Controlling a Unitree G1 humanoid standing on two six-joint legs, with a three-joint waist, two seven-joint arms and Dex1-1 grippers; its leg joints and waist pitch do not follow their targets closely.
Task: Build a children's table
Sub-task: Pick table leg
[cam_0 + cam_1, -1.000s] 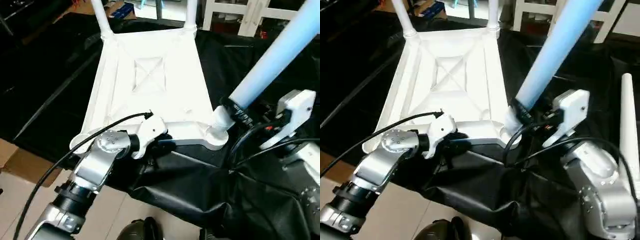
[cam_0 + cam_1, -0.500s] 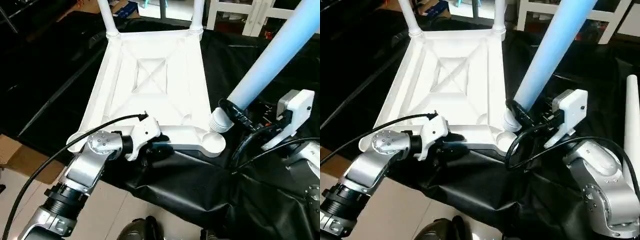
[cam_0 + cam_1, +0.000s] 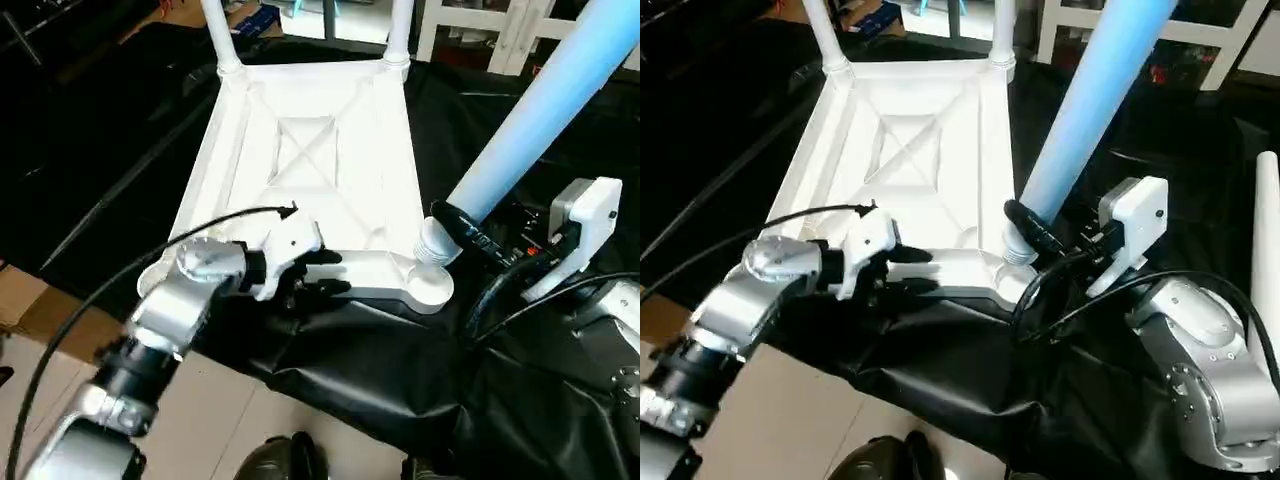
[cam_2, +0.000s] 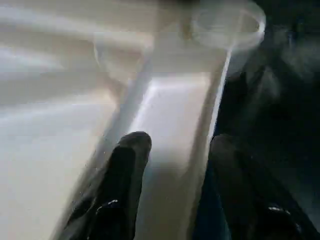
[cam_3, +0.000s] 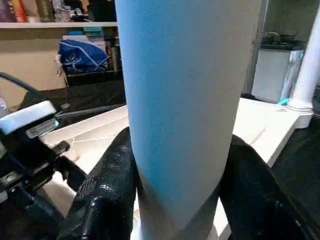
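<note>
The children's table top [image 3: 310, 150] lies upside down on a black cloth, ribbed underside up. Two white legs [image 3: 222, 35] stand in its far corner sockets. My right gripper [image 3: 463, 224] is shut on a third leg [image 3: 525, 115] close to its threaded end; the leg slants up to the right. That end sits at the near right corner socket [image 3: 433, 287]. In the right wrist view both fingers [image 5: 107, 185] press the tube. My left gripper [image 3: 327, 273] is open at the near rim, one finger [image 4: 131, 162] over the white top, the other past its edge.
Another white leg [image 3: 1266, 230] lies on the black cloth [image 3: 380, 360] at the far right. Cardboard [image 3: 25, 315] sits on the tiled floor at the near left. White furniture frames [image 3: 500, 35] stand behind the table top. Cables run from both wrists.
My left gripper has opened off the near rim of the table top. The right gripper keeps its hold on the leg at the near right socket. The camera has shifted a little.
</note>
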